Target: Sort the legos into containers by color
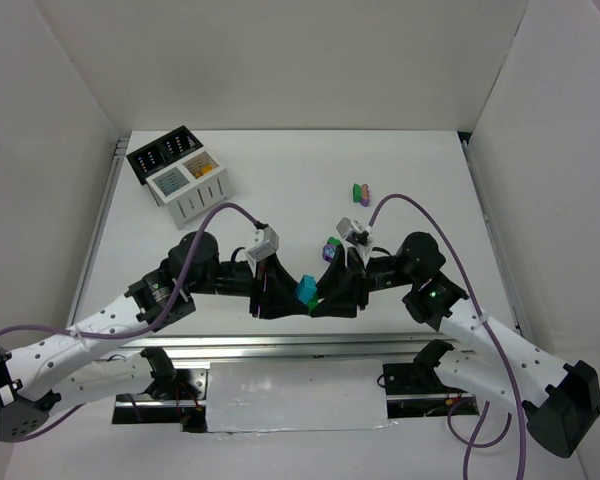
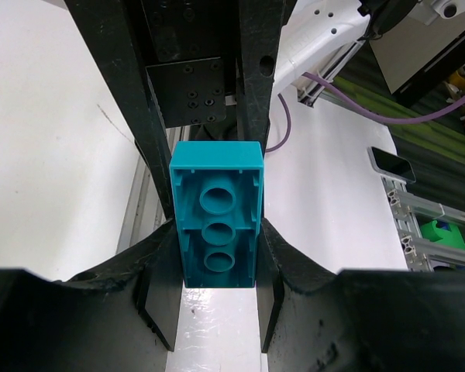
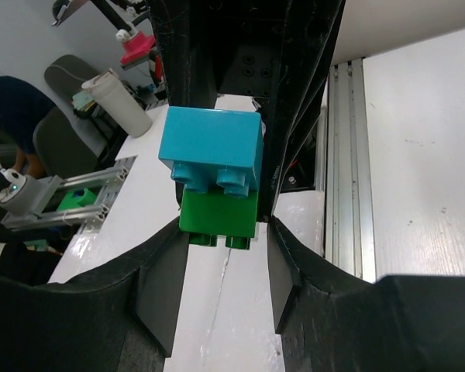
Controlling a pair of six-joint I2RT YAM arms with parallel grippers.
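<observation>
Both arms meet high over the table's front middle. My left gripper [image 2: 217, 267] is shut on a teal lego [image 2: 217, 209], whose hollow underside with three tubes faces its camera. A green lego [image 3: 218, 213] is stuck on the teal lego's [image 3: 211, 147] studs. My right gripper [image 3: 223, 232] has its fingertips around the green lego. From above the pair shows as a teal spot [image 1: 306, 292] between the two grippers. The containers [image 1: 180, 170] stand at the back left, a black pair behind a white pair.
A green and a pink lego [image 1: 358, 190] lie at the back right of centre. A purple lego [image 1: 331, 244] lies beside the right wrist. Orange and yellow pieces sit in a white compartment [image 1: 207, 171]. Metal rails [image 1: 300, 345] run along the front edge.
</observation>
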